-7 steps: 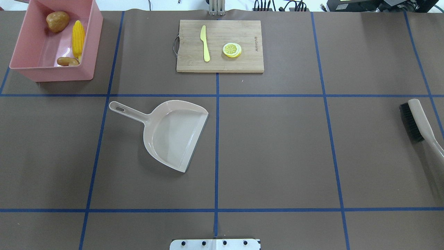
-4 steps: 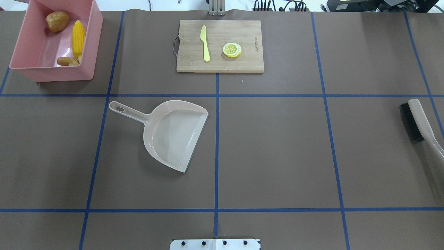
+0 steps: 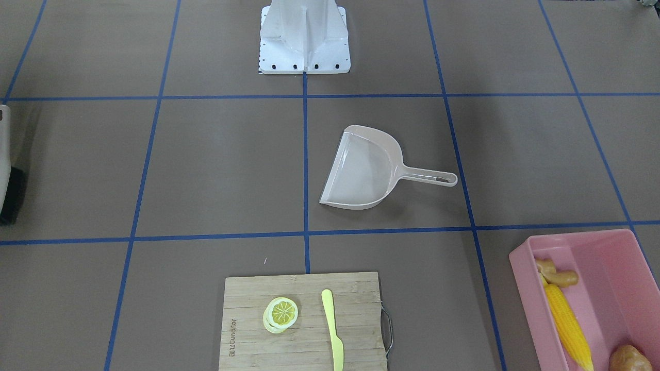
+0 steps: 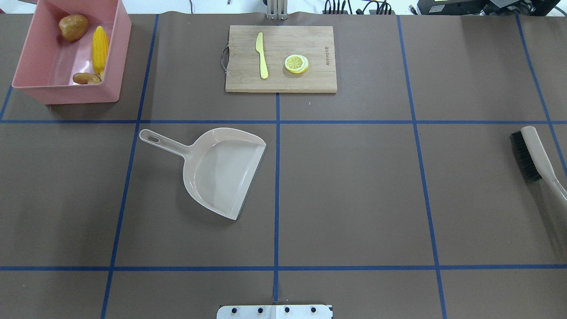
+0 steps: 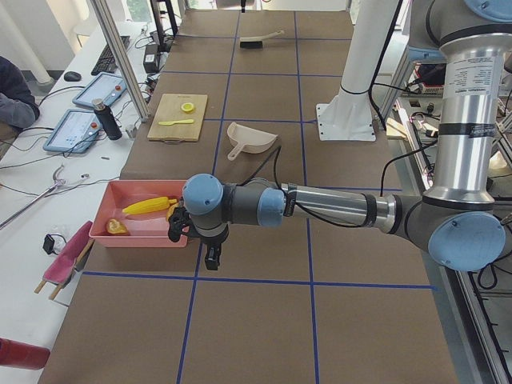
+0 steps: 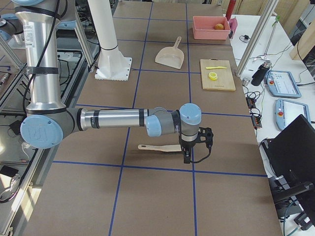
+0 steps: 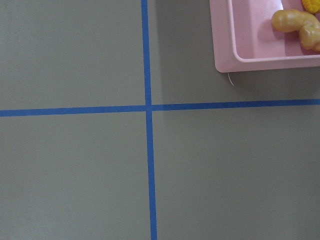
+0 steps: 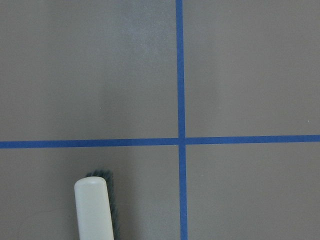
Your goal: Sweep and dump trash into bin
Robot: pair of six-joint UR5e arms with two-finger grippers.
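Note:
The pink bin (image 4: 66,94) stands at the far left corner of the table. It holds the corn cob (image 4: 99,49), the potato (image 4: 73,27) and the ginger root (image 4: 86,78). The bin's corner (image 7: 225,50) and the ginger (image 7: 292,22) also show in the left wrist view. My left gripper (image 5: 211,260) hangs over the table just beside the bin and shows only in the exterior left view. My right gripper (image 6: 188,156) hangs by the end of the brush (image 6: 157,147) and shows in the exterior right view and at the very top edge of the exterior left view. I cannot tell whether either gripper is open or shut.
An empty beige dustpan (image 4: 219,170) lies left of the table's centre line. A brush (image 4: 533,153) lies at the right edge. A wooden cutting board (image 4: 310,40) at the back holds a yellow knife (image 4: 262,55) and a lemon slice (image 4: 296,63).

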